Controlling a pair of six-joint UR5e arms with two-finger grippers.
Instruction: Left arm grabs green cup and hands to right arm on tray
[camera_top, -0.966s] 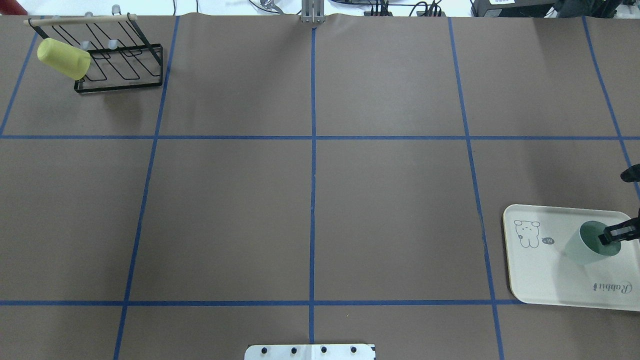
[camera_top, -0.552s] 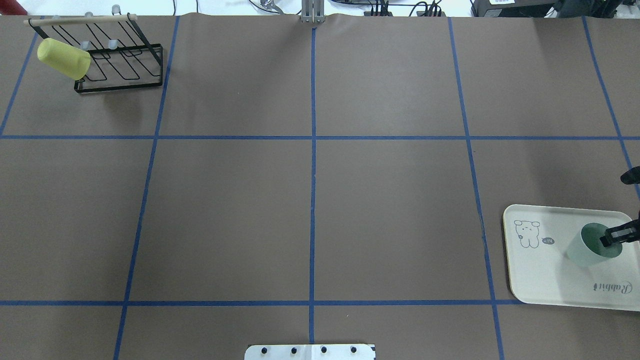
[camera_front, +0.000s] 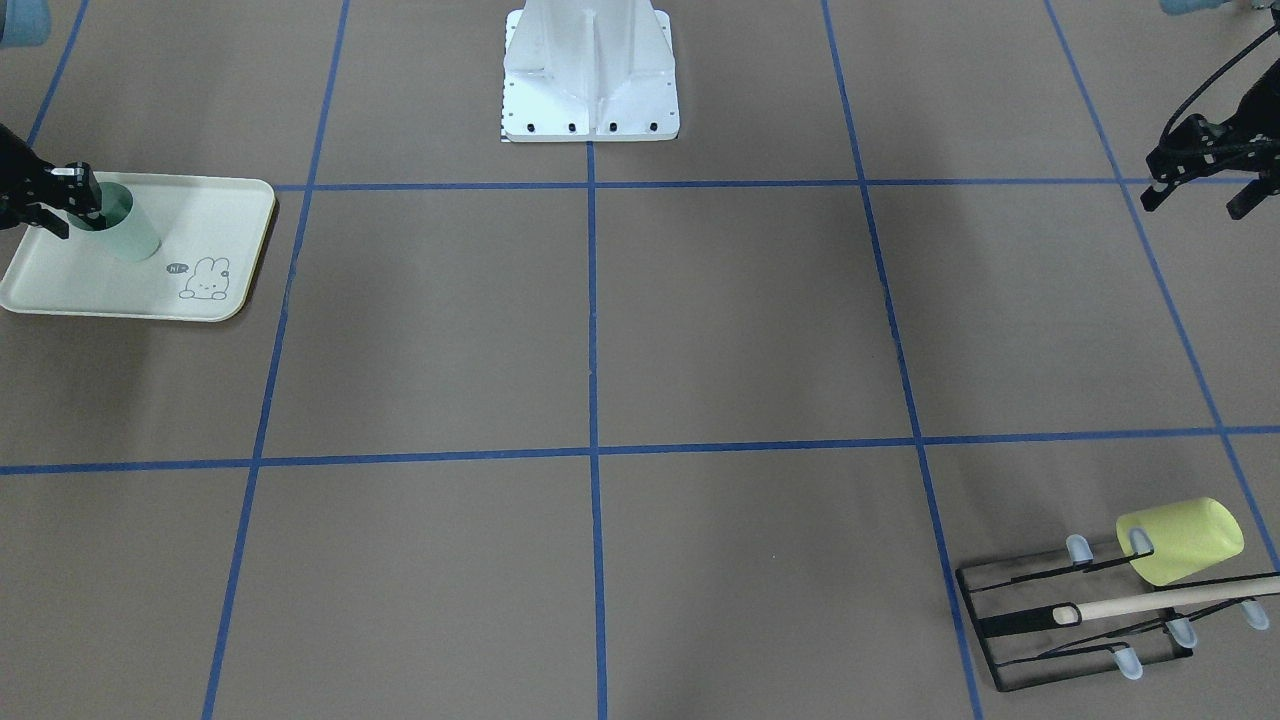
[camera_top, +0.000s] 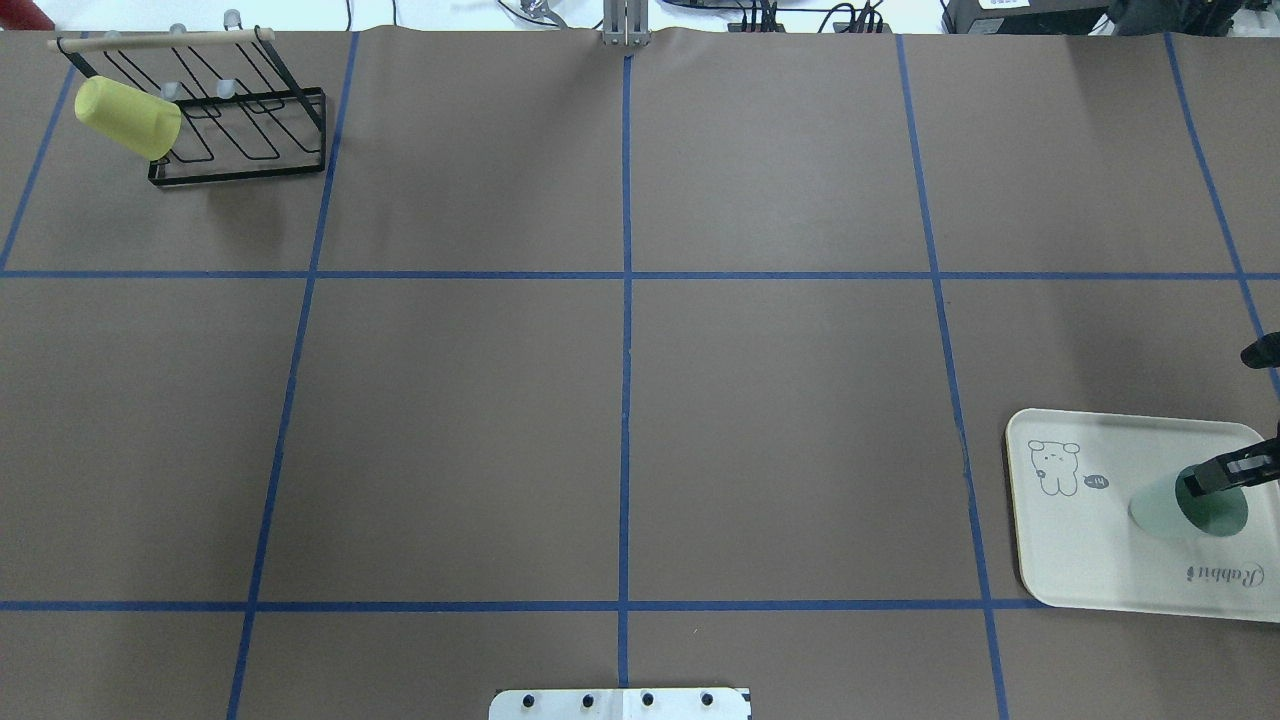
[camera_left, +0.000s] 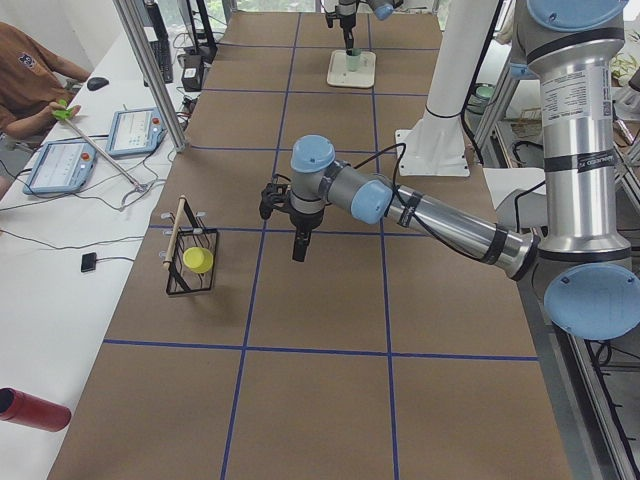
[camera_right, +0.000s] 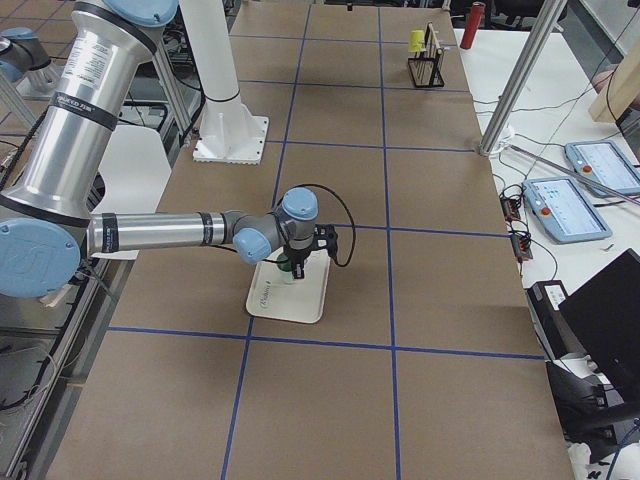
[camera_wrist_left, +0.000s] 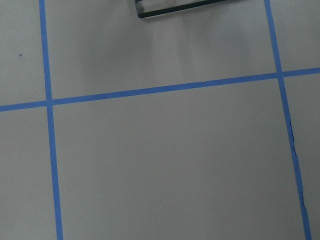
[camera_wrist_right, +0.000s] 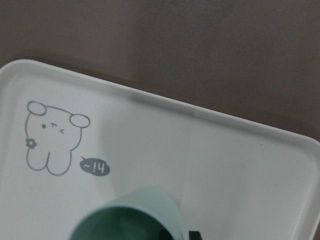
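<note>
Right gripper (camera_top: 1213, 478) lets go of the green cup (camera_top: 1160, 510) at its rim, one finger inside, to set it upright on the tray (camera_top: 1080, 540) (contact unclear); left gripper (camera_front: 1195, 195) hangs spread, empty, well apart, hand-over apparently done.

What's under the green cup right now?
The tray lies beneath the green cup, just released at its rim by the right end effector. The cup's body covers its base, so tray contact cannot be seen.
</note>
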